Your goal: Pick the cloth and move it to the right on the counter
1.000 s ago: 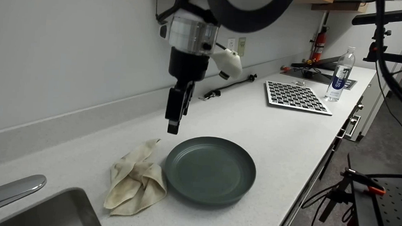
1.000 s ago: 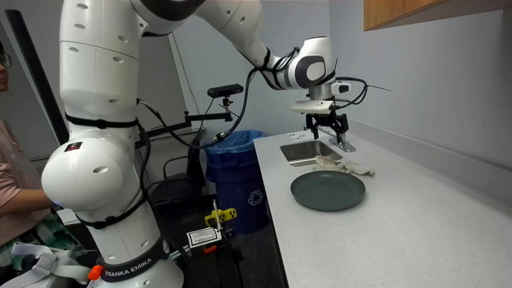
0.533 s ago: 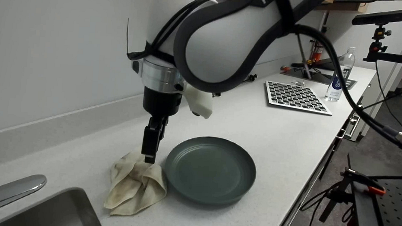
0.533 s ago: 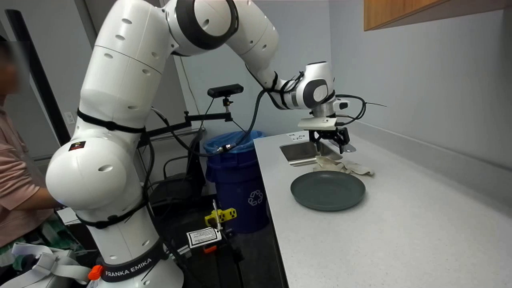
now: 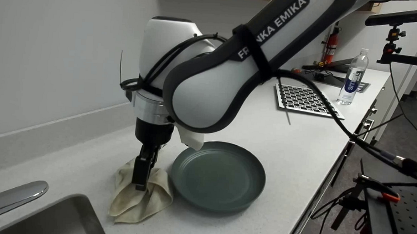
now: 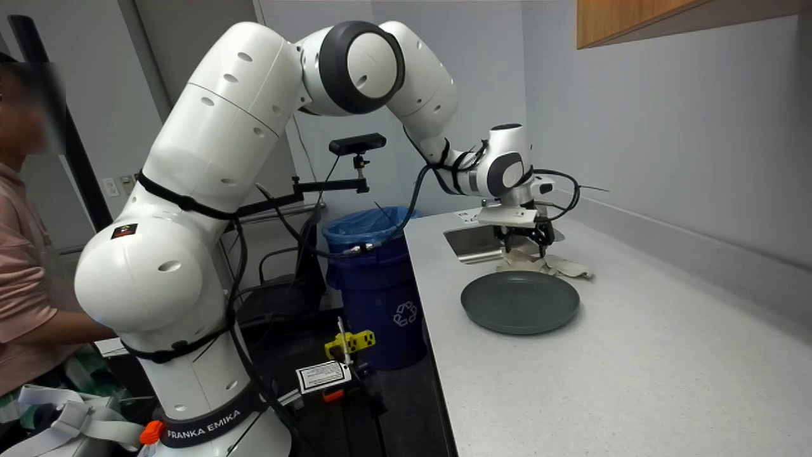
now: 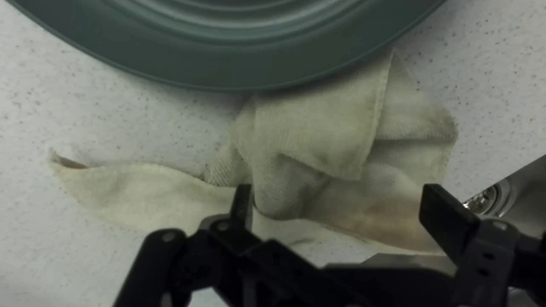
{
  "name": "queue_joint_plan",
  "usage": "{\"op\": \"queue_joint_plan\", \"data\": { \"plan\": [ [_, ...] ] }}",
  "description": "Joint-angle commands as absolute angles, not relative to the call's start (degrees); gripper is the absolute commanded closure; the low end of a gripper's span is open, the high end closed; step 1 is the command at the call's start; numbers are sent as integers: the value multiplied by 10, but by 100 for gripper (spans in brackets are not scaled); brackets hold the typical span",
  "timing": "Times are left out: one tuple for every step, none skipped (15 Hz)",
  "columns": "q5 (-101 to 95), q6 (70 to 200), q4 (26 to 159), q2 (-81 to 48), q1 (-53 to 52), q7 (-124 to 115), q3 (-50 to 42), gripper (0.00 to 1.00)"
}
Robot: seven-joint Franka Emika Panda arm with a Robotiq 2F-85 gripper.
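A crumpled beige cloth (image 5: 128, 207) lies on the white counter (image 5: 257, 134) between the sink and a dark green plate. It also shows in the other views (image 6: 568, 266) (image 7: 315, 136). My gripper (image 5: 140, 187) points down over the cloth in both exterior views (image 6: 524, 247). In the wrist view the gripper (image 7: 338, 204) is wide open. Its black fingers stand apart with the cloth's folded middle between and ahead of them. Nothing is held. I cannot tell whether the fingertips touch the cloth. The arm hides part of the cloth in both exterior views.
The green plate (image 5: 223, 178) lies right beside the cloth, its rim over the cloth's edge in the wrist view (image 7: 230, 72). The sink (image 5: 79, 199) and faucet (image 5: 15, 199) are on the other side. A checkered board (image 5: 302, 98) and water bottle (image 5: 353, 78) stand farther along.
My gripper has come down and toward the sink, from above the counter behind the plate to low over the cloth. It has stayed open. The cloth and plate have not moved.
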State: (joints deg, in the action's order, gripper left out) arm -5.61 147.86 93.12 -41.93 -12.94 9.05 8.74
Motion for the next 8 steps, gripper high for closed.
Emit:
{"op": "queue_joint_plan", "data": {
  "plan": [
    [-55, 1489, 916, -451, -123, 99, 95, 0],
    [-55, 1486, 916, -456, -123, 100, 95, 0],
    [-56, 1483, 916, -460, -123, 101, 95, 0],
    [-57, 1481, 915, -463, -123, 101, 95, 0],
    [-59, 1480, 913, -466, -124, 101, 93, 1],
    [-59, 1480, 912, -467, -124, 101, 93, 26],
    [-58, 1480, 912, -466, -123, 101, 92, 26],
    [-58, 1480, 911, -466, -123, 100, 92, 29]
  ]
}}
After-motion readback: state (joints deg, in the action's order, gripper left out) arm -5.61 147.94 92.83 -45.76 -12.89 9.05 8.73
